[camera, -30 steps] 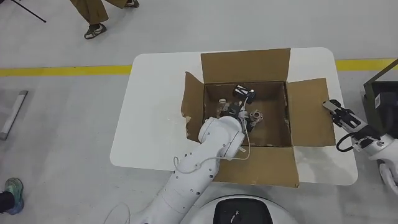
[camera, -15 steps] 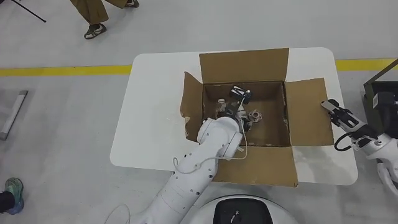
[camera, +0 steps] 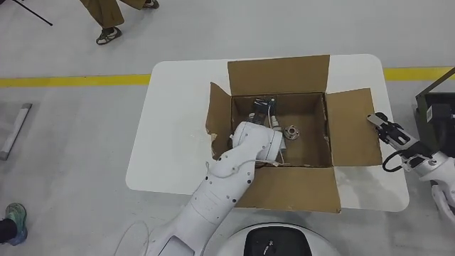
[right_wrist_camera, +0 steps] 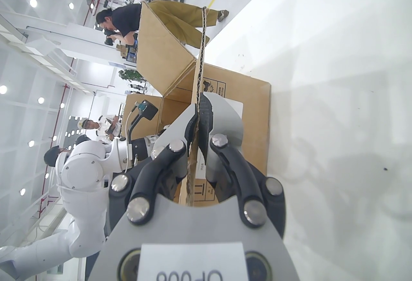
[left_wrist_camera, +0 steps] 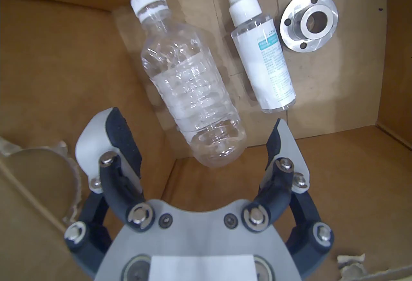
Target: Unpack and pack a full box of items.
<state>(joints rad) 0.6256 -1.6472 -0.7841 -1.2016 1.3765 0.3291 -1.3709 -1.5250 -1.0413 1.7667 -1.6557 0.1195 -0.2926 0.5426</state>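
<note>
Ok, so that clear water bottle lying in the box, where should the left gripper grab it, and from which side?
Probably the ribbed middle of the water bottle, coming straight down from above with the jaws across its width. It lies flat on the box floor, and a gap separates it from the spray bottle, leaving room for one jaw. The left gripper is open.

In the box [left_wrist_camera: 64,53], water bottle [left_wrist_camera: 190,85] just ahead of left gripper [left_wrist_camera: 194,116], spray bottle [left_wrist_camera: 264,53] beside it, flange [left_wrist_camera: 309,25] beyond that.

A white table [camera: 170,128] stands over a yellow floor line [camera: 71,80].
</note>
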